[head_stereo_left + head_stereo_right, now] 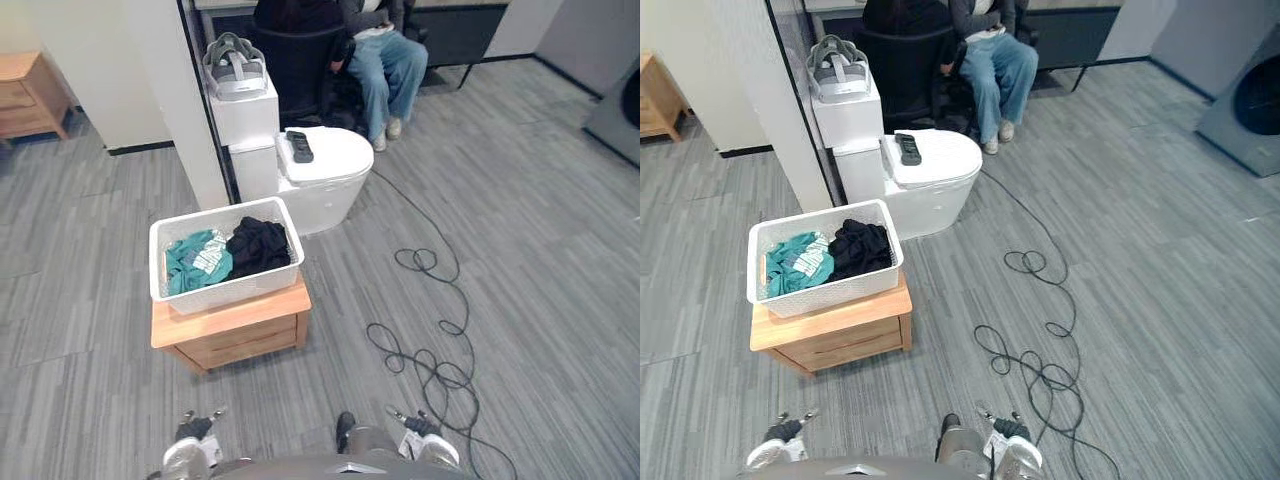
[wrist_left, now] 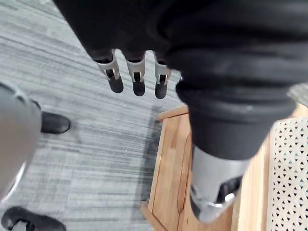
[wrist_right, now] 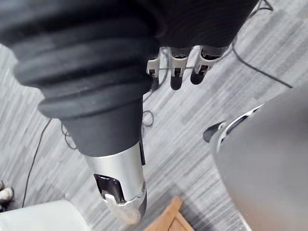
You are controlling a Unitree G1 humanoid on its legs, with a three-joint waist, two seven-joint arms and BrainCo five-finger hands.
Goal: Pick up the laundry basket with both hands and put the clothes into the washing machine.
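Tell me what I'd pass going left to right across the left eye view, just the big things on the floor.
Light wooden dresser → white perforated plastic laundry basket → white toilet → seated person in blue jeans → grey washing machine.

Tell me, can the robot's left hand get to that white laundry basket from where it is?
Probably not yet. The left hand hangs open at the robot's side, apart from the basket on the wooden cabinet, with floor between. Nothing blocks the way; it likely needs to step closer.
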